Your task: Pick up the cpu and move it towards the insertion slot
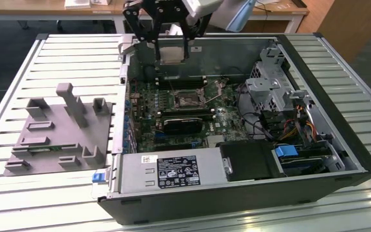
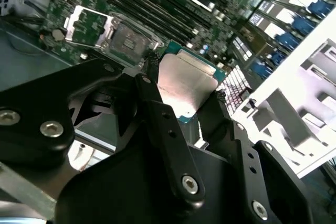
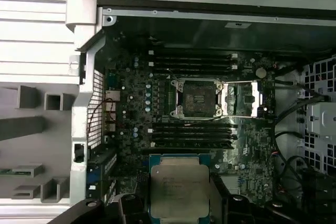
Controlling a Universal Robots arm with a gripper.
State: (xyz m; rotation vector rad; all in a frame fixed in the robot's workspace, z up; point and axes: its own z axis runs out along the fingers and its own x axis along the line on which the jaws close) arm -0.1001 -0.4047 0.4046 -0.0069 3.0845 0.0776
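Observation:
My black gripper [image 1: 172, 48] hangs above the far part of the open computer case, shut on the cpu [image 1: 172, 54], a flat square chip with a silvery top. In both wrist views the cpu [image 2: 186, 85] [image 3: 178, 191] sits clamped between the black fingers [image 2: 157, 124], held in the air over the motherboard. The insertion slot [image 1: 189, 99] lies below and nearer in the exterior view, a square socket with a shiny frame and dark centre. Its metal lid is swung open beside the insertion slot [image 3: 197, 97] [image 2: 128, 40].
A grey fixture block [image 1: 63, 130] with upright posts rests on the slatted table at the exterior view's left. The case holds a power supply [image 1: 166, 169], a drive cage [image 1: 272, 89] with cables, memory slots [image 3: 191, 61] and a black heatsink [image 1: 182, 126].

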